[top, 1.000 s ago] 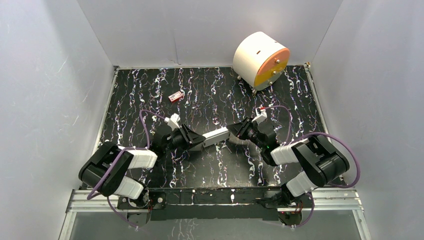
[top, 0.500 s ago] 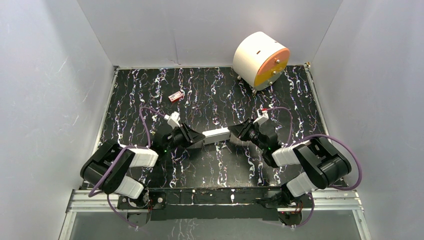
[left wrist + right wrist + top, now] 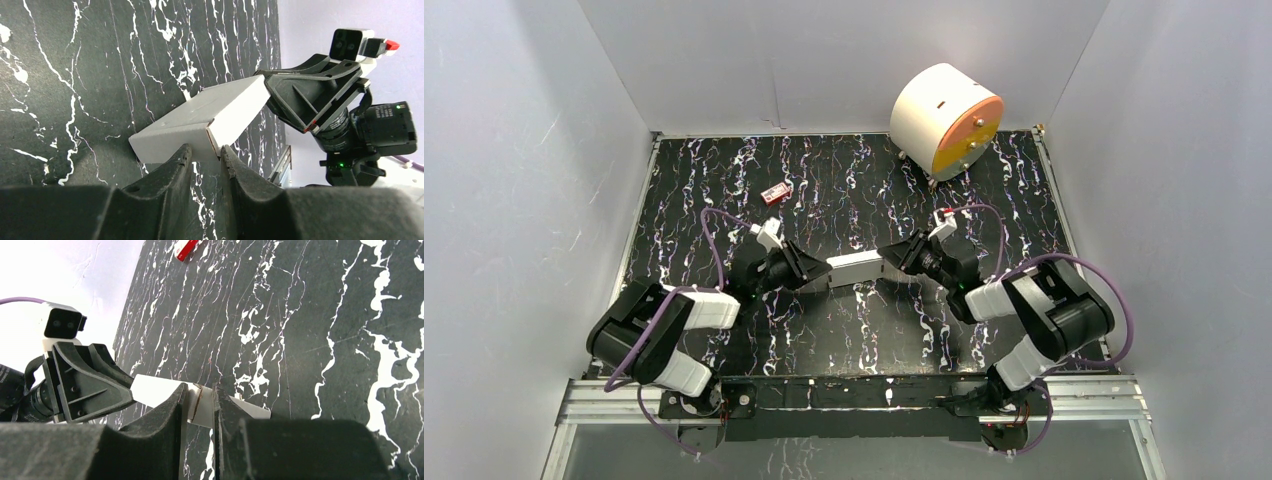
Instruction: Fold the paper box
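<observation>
Black stone-patterned table (image 3: 724, 180) between plain white walls (image 3: 824, 60): a small white paper box (image 3: 855, 268), folded into a long closed shape, sits near the table's middle, its length running roughly from 9 o'clock to 3 o'clock, the 3 o'clock end a little farther back. The left gripper (image 3: 816, 272) meets its 9 o'clock end and the right gripper (image 3: 890, 259) its 3 o'clock end, so the box spans the gap between the two. Seen from the left wrist, the fingers (image 3: 175, 167) stand only narrowly apart, nipping the near corner edge of the box. Seen from the right wrist, the fingers (image 3: 227, 405) are likewise drawn close, clamped on a thin edge at the opposite end. A white cylinder (image 3: 939, 115) with an orange face stands at 1 o'clock from the box, against the back wall, and a tiny red item (image 3: 774, 193) lies at 10 o'clock, both well apart from the box.
</observation>
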